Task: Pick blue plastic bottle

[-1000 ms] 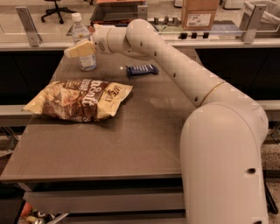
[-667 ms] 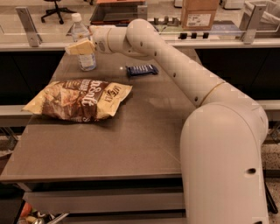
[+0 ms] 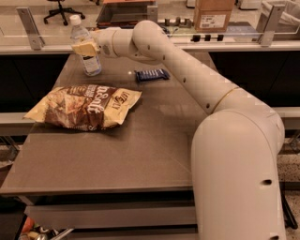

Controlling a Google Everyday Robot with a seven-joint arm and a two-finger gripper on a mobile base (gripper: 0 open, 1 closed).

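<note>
Item 1. Gripper [image 3: 85, 48]: at the far left corner of the table [image 3: 140, 154], on the end of a cream arm [image 3: 187, 70] stretched out across the tabletop from the robot's bulky body [image 3: 239, 178] at the near right. Its pale yellow fingers [image 3: 87, 47] were closing around the middle of item 2, one pad lying across the front of the label; the other finger was hidden behind the bottle.

Item 2. Blue plastic bottle [image 3: 92, 65]: clear, faintly bluish, with a white cap [image 3: 75, 19]. It was between the gripper's fingers, roughly upright with a slight lean, cap above the gripper and base below it. The base touched the tabletop.

Item 3. Chip bag [image 3: 84, 105]: brown and cream, lying flat on the table, nearer the viewer than the gripper and well apart from it.

Item 4. Dark blue snack bar wrapper [image 3: 152, 75]: flat on the table, to the right of the gripper and a little nearer, beneath the arm's span.

Item 5. Cardboard box [image 3: 213, 14]: beyond the table, far to the right of the gripper, on the counter behind.

Item 6. Office chair [image 3: 58, 7]: on the floor behind the gripper, only its wheeled foot seen.
</note>
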